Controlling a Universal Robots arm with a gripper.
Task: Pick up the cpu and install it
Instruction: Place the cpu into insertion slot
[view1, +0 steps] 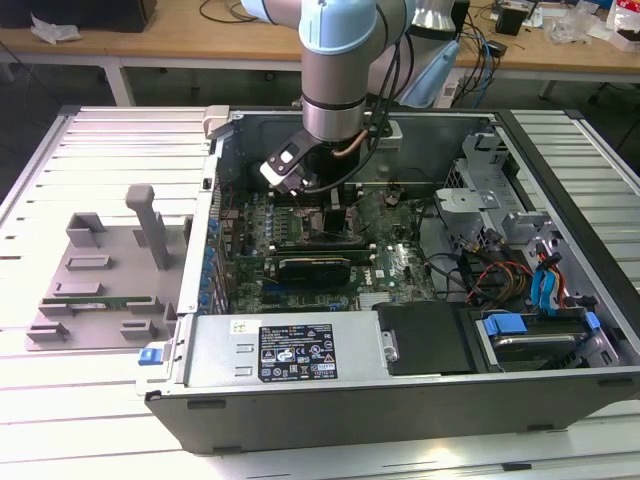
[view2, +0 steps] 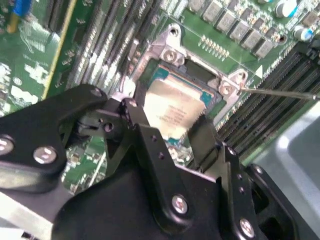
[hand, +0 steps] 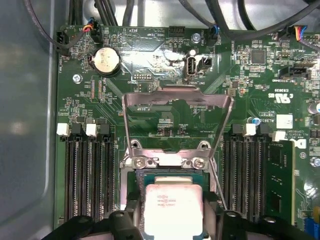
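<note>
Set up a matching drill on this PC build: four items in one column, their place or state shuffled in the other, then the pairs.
Items
1. cpu
2. socket load plate
3. coin battery
4. grey fixture tray

Place or state
A. outside the computer case, at the exterior view's left
B. hinged up, open
C. round and silver, seated on the motherboard
D. silver-topped, right under the gripper

Pairs: 1-D, 2-B, 3-C, 4-A

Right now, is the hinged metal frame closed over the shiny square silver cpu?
No, the hinged metal frame lies flipped open, away from the cpu.
</note>
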